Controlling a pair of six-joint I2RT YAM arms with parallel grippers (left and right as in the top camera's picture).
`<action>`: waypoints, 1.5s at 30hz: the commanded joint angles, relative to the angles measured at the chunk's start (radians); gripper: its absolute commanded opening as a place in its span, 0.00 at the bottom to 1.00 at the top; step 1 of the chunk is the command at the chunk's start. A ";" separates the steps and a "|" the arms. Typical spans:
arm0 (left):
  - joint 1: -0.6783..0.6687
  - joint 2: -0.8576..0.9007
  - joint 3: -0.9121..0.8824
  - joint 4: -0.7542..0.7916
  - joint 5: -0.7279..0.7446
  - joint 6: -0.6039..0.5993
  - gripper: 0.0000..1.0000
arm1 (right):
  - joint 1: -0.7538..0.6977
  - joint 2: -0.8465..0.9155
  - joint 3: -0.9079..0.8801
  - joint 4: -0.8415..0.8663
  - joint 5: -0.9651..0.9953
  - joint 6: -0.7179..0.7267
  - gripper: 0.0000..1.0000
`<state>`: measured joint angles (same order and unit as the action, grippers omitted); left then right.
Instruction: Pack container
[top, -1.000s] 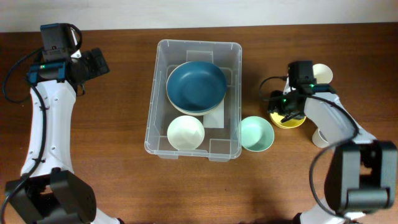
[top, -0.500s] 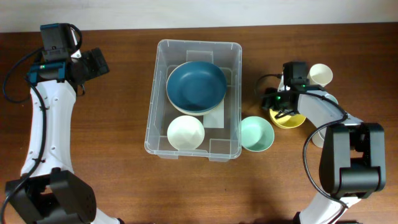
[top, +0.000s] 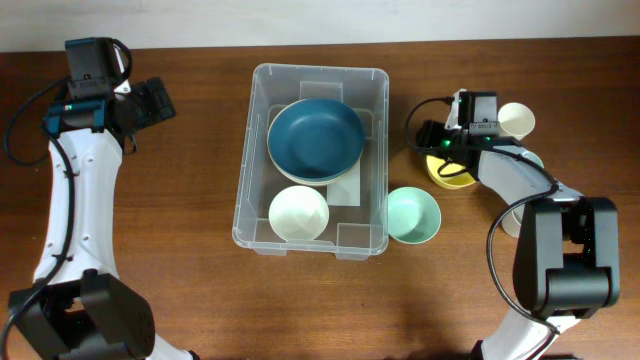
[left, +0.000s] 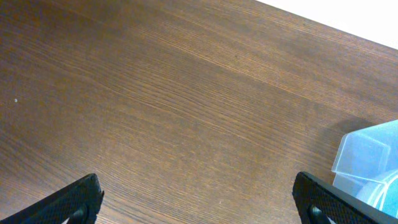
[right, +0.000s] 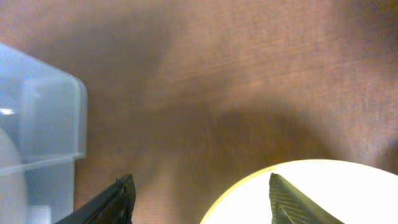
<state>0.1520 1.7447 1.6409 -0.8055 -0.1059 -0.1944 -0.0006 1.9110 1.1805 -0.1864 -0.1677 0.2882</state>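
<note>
The container (top: 320, 70) stands in the middle of the table, closer to the far edge. It is a large clear rectangular bin with a rounded rim and stepped corners, and a white label (top: 350, 190) is on its base. Inside are a dark blue bowl (top: 315, 140) and a white bowl (top: 298, 212). The left gripper (left: 199, 202) has its fingers wide apart over bare wood. The right gripper (right: 202, 199) also has its fingers apart, one on each side of a yellow bowl's (right: 336, 193) rim.

White cup (top: 518, 120); wooden table (top: 190, 240)
</note>
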 joint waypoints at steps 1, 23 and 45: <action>0.002 -0.012 0.016 0.000 -0.004 0.002 1.00 | -0.001 0.006 0.008 0.035 -0.016 -0.003 0.64; 0.002 -0.011 0.016 0.000 -0.004 0.002 1.00 | 0.001 0.006 0.025 -0.216 0.023 -0.322 0.56; 0.002 -0.012 0.016 0.000 -0.004 0.002 1.00 | 0.002 0.006 0.040 -0.166 0.020 -0.475 0.04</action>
<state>0.1520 1.7447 1.6409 -0.8051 -0.1059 -0.1944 -0.0002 1.9118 1.1892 -0.3588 -0.1474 -0.1814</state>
